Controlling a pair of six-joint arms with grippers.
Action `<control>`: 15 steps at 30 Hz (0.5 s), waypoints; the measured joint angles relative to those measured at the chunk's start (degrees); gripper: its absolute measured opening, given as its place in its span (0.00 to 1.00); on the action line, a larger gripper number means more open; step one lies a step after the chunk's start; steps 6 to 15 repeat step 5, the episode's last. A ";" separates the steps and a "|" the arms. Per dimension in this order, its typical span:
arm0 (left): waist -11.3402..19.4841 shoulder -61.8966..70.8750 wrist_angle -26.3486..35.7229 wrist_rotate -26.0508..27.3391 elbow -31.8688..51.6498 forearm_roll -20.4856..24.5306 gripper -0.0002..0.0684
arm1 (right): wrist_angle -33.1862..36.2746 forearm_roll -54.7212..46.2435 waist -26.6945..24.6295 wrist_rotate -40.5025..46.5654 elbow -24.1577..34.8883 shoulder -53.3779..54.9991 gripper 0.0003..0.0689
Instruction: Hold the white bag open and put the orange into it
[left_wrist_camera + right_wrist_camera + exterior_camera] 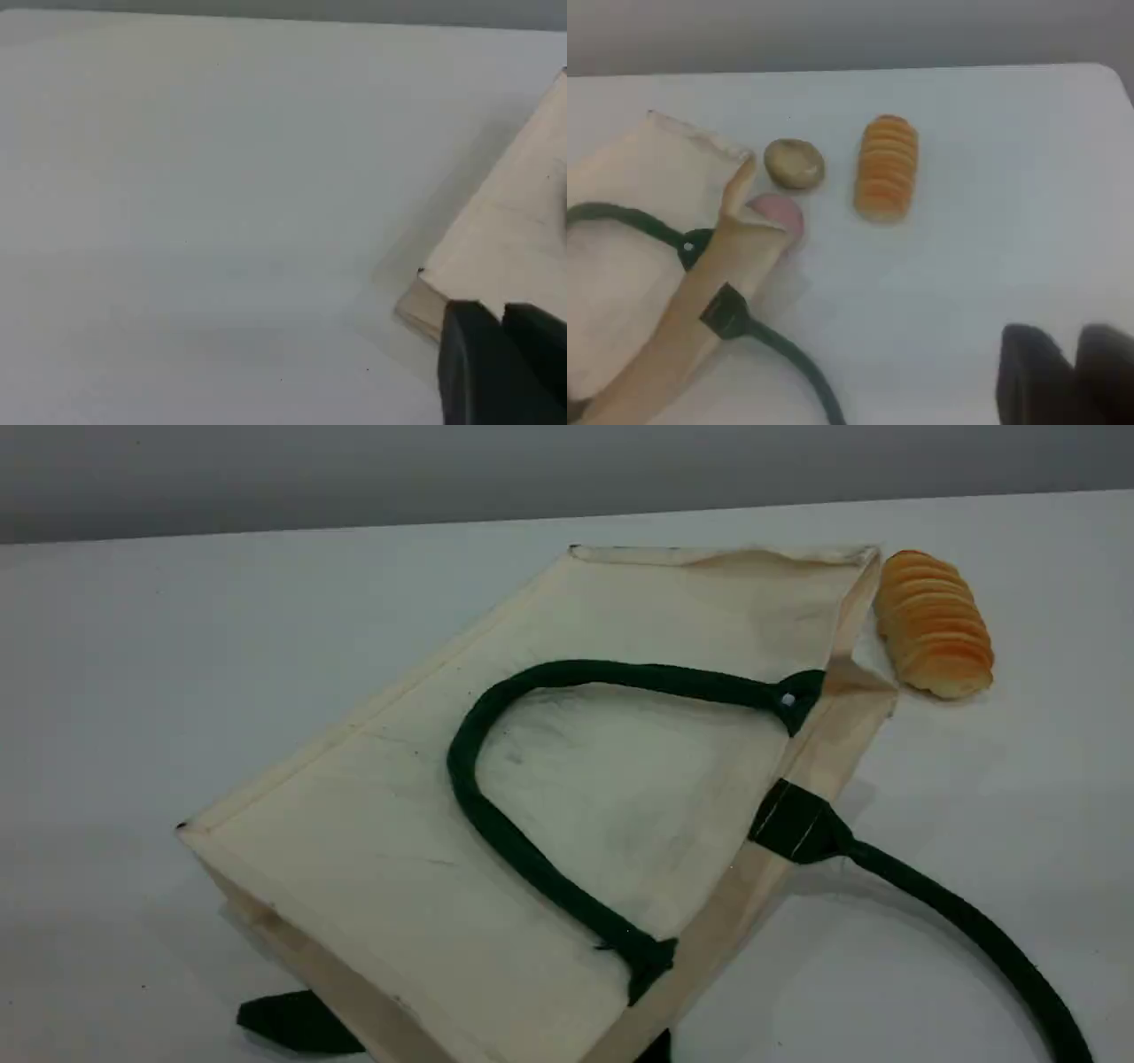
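Observation:
The white bag (620,797) lies flat on its side on the table, mouth toward the right. One dark green rope handle (465,766) rests on top of it and the other handle (974,930) trails onto the table at the right. The orange is out of view. No arm shows in the scene view. My left gripper (501,312) hovers by a corner of the bag (505,239), fingertips slightly parted, nothing between them. My right gripper (1076,341) hangs over bare table to the right of the bag (620,266), also slightly parted and holding nothing.
A ribbed orange-tan loaf (935,624) lies beside the bag's far right corner. The right wrist view shows the loaf (886,177), a brownish round item (794,164) and a pink ball (780,212) close to the bag's mouth. A green tab (292,1023) sticks out under the bag.

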 joint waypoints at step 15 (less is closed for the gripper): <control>0.00 0.00 0.01 0.00 0.00 0.00 0.12 | 0.00 0.00 0.00 0.00 0.00 0.00 0.18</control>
